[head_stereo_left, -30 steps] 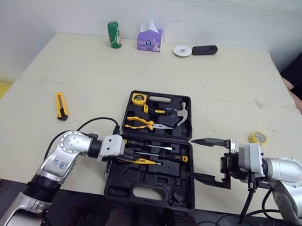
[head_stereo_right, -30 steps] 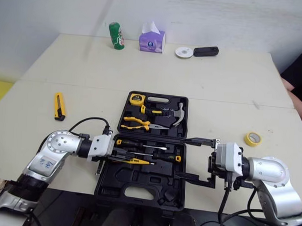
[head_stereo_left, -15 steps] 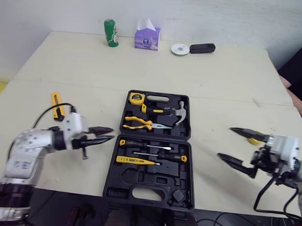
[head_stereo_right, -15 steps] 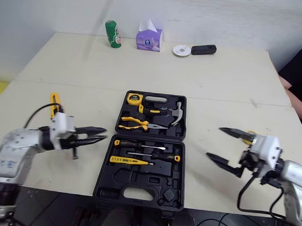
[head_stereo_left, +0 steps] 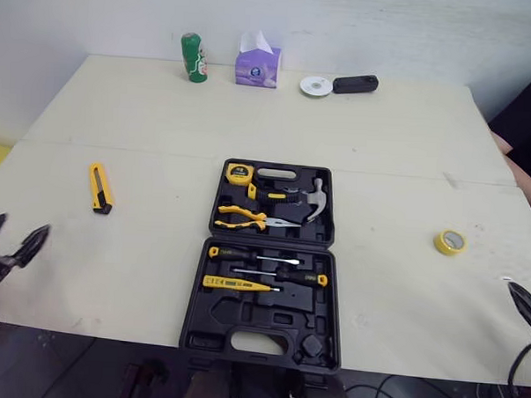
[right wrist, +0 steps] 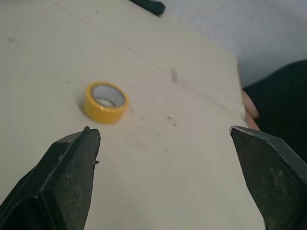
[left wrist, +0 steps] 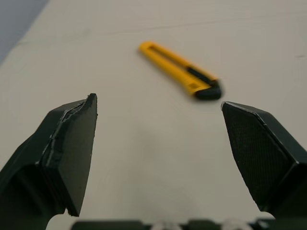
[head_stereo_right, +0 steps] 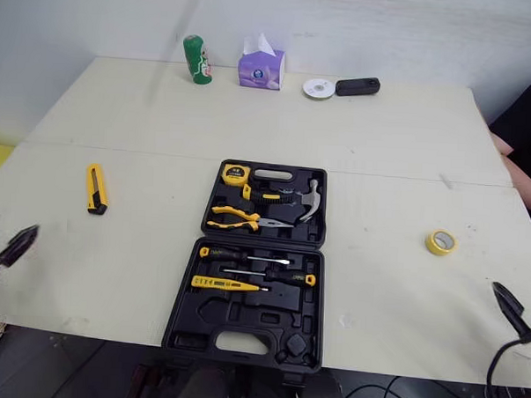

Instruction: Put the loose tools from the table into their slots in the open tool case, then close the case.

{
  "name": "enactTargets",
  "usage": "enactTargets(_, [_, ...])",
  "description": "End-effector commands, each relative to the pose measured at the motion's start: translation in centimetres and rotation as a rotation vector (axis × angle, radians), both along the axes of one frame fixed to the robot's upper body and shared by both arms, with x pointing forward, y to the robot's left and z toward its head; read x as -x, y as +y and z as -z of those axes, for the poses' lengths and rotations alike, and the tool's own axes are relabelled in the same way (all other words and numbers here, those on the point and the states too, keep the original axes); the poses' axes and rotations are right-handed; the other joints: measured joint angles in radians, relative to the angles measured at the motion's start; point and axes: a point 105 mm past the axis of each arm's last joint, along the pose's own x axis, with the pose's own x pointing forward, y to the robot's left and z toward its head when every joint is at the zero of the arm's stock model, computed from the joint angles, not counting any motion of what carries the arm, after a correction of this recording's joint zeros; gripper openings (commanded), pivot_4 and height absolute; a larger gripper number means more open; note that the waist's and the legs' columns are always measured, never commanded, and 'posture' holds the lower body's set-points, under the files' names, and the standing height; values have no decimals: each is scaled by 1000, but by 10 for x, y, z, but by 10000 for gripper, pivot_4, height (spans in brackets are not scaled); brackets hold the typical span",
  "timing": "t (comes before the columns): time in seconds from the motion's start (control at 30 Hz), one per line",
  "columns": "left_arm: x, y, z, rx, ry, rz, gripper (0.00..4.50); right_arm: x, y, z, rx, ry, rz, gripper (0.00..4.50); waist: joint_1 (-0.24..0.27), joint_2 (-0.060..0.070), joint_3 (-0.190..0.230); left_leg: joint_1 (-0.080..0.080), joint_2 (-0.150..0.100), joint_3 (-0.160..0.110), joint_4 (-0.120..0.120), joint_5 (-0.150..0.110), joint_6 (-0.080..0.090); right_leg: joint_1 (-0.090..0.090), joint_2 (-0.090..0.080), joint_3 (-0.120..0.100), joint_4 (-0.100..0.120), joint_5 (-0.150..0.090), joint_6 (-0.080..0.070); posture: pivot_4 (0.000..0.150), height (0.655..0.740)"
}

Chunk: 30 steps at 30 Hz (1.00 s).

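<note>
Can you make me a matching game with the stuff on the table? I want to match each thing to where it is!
Things:
1. knife
2. tape
3. hammer
4. can

Places:
A. inside the open case
B. lying to the right of the case
C. lying to the left of the case
D. standing at the far end, next to the tissues

Right pairs: 1-C, 2-B, 3-A, 4-D.

The left pincer and right pincer have black, wedge-shaped fingers.
</note>
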Motion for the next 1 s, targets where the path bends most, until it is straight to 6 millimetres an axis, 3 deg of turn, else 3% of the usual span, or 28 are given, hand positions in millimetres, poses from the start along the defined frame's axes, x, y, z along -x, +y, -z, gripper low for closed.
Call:
enactTargets(0.03, [25, 34, -1, -51, 32, -168, 43760, 30, -33, 6, -6, -7, 191, 45000, -2, 0, 0, 0, 0, 0, 0, 0, 0, 0, 0, 0, 0, 0, 0, 1500, 7400])
enactTargets(0.13, [35, 50, 2, -64, 46, -279, 43760, 46, -48, 12, -5, 3, 292, 45000, -1, 0, 0, 0, 0, 0, 0, -1, 1, 0, -1, 0, 0, 0, 0, 1500, 7400])
enactTargets(0.27, [38, 53, 7, -78, 64, -303, 43760, 57, -56, 19, 6, 15, 365, 45000, -6, 0, 0, 1, 0, 0, -1, -2, 1, -1, -1, 1, 0, 0, -1, 1500, 7400])
enactTargets(0.4, [36, 52, 7, -75, 60, -296, 43760, 48, -47, 22, -9, 1, 332, 45000, -19, 0, 0, 1, 0, 0, -1, 0, -2, -1, -1, 1, 0, 0, -1, 1500, 7400])
enactTargets(0.57, [32, 47, 5, -77, 51, -278, 43760, 20, -29, 12, -14, -42, 242, 45000, -33, 0, 0, 1, 0, 0, -1, 0, -2, -1, -1, 2, 2, 0, -1, 1500, 7400])
enactTargets(0.77, [13, 28, -13, -95, 7, -195, 43760, -33, 33, -17, -112, -171, -48, 45000, -42, 0, 0, 2, 0, 1, -1, 0, -2, -1, -1, 2, 2, 0, -1, 1500, 7400])
enactTargets(0.87, [-4, 15, -27, -54, -6, -164, 43760, -57, 82, -29, -127, -161, -277, 45000, -41, 0, 0, 2, 0, 1, -1, 0, -3, -1, -1, 2, 3, 0, -1, 1500, 7400])
enactTargets(1.0, [-23, -6, -32, 44, 57, -174, 43760, -75, 135, -53, -163, -184, -513, 45000, -39, 0, 0, 1, 0, 1, -1, 1, -3, -1, -1, 2, 3, 0, -1, 1500, 7400])
